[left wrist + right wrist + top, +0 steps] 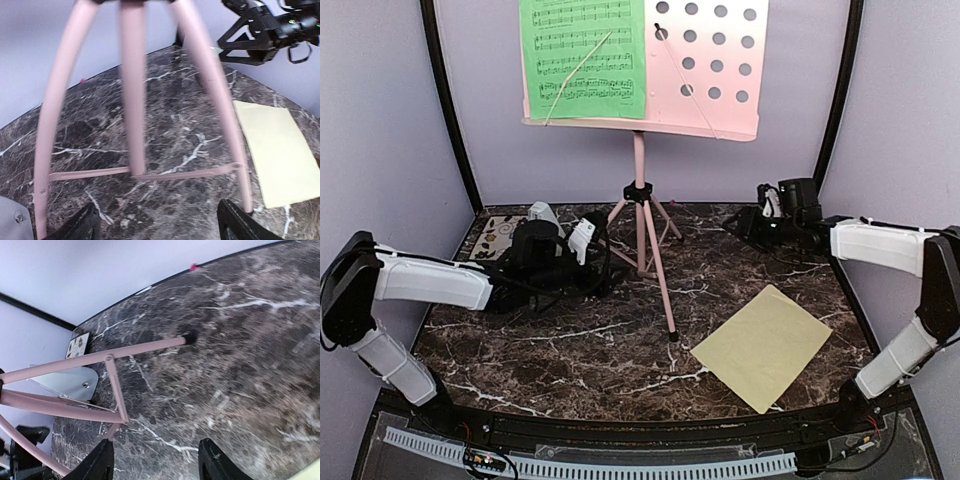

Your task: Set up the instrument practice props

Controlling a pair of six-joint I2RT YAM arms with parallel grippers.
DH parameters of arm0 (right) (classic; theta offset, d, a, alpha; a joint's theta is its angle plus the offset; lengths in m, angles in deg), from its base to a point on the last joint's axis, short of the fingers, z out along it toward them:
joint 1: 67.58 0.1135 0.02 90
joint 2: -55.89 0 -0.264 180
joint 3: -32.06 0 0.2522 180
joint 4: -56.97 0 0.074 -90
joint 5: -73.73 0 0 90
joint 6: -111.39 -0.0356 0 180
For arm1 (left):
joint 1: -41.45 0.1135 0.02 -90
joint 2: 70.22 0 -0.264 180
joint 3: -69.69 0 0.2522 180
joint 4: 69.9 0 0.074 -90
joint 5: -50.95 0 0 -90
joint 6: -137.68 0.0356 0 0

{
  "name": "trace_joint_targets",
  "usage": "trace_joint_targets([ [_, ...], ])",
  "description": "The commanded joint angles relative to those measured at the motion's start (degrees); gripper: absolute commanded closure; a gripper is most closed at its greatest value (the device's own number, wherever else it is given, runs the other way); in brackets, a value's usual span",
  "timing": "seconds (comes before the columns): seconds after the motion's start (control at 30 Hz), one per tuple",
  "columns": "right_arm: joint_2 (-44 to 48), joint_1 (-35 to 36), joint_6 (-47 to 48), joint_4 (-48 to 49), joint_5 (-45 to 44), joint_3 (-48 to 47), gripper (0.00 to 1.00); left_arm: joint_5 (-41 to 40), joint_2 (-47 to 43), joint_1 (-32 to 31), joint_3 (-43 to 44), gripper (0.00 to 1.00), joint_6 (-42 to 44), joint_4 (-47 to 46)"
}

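- While the pale-yellow page lies flat near the front-right corner of the tabletop, nothing's holding it.
- left gripper fingers wide apart, gripping nothing; right gripper same deal.
- pink music stand upright mid-tabletop, green page on its desk.

Bright even light; music stand blurred in wrist views.

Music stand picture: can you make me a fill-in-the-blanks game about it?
The stand is coloured ____. In the top view, the green page covers the stand's ____ half. The yellow page lies on the table, to the ____ of the stand.
Missing words: pink, left, right.
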Motion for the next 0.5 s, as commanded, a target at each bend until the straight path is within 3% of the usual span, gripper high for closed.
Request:
trace_joint_targets([
  [0.0,8.2,-7.1,-2.2,-13.0,0.5,9.0,0.41,1.6,-6.9,-7.3,-4.0,0.17,8.1,6.1],
  [0.2,14.4,-17.0,-0.3,-21.4,3.2,16.1,0.39,0.3,-4.5,-18.4,-1.7,0.17,14.1,12.9],
  [0.47,7.9,-19.5,1.0,-21.7,3.5,21.0,0.36,-4.8,6.2,-27.9,7.1,0.17,21.5,18.5],
])
